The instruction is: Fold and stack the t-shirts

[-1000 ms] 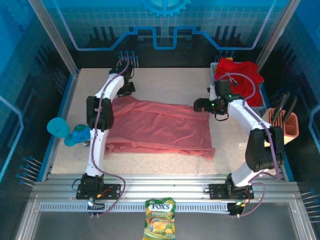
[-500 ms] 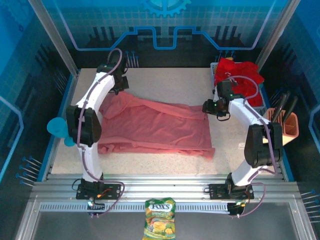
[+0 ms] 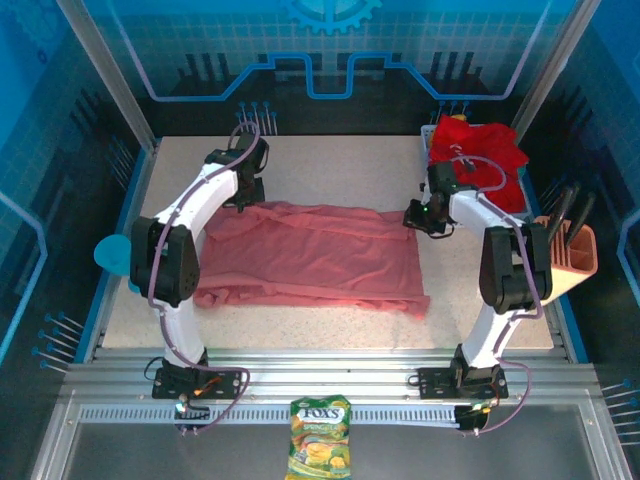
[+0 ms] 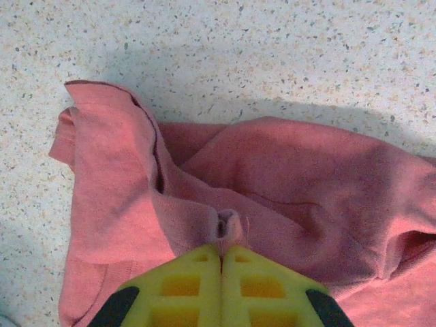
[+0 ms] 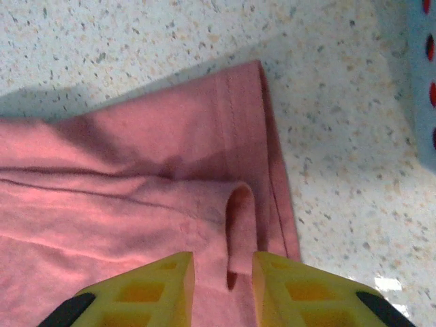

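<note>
Now pinching the salmon-pink t-shirt (image 3: 320, 250) at its far-left corner with left claw (image 4: 220, 248) clenched — straddling a fold at its far-right corner with right claw (image 5: 223, 262) released.

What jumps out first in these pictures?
A big pink shirt lies spread across the table, the left pincer shut on a tuck at its far left corner and the right pincer open around a fold at its far right corner. Bright red shirts heap at the table's far right.

Left arm (image 3: 205, 195): white links, black joints, purple cable
Right arm (image 3: 478, 212): matching white, black, purple
Left fingers (image 4: 184, 279): yellow, square recesses
Right fingers (image 5: 146, 293): yellow, black behind
</note>
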Controlling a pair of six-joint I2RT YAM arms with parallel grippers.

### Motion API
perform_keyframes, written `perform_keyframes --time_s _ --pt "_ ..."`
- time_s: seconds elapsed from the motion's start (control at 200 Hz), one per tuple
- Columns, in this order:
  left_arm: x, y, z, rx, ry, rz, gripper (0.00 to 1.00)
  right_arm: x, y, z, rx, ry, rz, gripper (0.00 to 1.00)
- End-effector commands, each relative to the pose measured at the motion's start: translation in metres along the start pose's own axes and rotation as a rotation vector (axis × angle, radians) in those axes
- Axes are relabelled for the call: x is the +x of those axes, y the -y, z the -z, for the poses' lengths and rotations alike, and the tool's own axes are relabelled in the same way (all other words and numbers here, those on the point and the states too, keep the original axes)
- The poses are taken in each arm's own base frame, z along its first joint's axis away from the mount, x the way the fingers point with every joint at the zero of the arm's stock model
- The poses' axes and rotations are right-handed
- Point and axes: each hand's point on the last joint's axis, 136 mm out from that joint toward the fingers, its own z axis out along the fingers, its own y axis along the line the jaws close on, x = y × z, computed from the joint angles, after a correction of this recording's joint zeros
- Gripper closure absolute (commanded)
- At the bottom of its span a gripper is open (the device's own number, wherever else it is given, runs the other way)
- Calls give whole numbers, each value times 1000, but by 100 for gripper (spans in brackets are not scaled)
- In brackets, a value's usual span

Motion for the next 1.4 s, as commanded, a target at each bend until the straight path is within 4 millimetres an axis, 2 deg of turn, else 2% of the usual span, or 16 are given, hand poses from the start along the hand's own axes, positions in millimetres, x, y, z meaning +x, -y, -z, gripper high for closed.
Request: perform_keyframes --time_s 0.0,0.565,0.74,0.855,1.041,1.176,1.396 --pt "-8 -4 17 -3 63 7 100 -3 -9 -7 -32 -13 -12 71" --pt "-7 -4 20 -7 69 -11 100 -3 -15 -22 -38 -44 -3 79" --pt "-6 -8 22 -24 65 -22 100 -7 -20 -18 -51 -24 11 100" --pt "-1 -10 29 -33 56 -28 100 -14 -25 -6 -73 -3 42 100" --pt "24 -20 45 -55 34 12 100 -12 -29 18 -116 17 81 100" --pt "50 -25 53 -78 15 34 100 -2 -33 28 -144 -6 101 100" --pt "93 -33 38 -104 -59 51 100 16 -18 27 -94 -30 97 100"
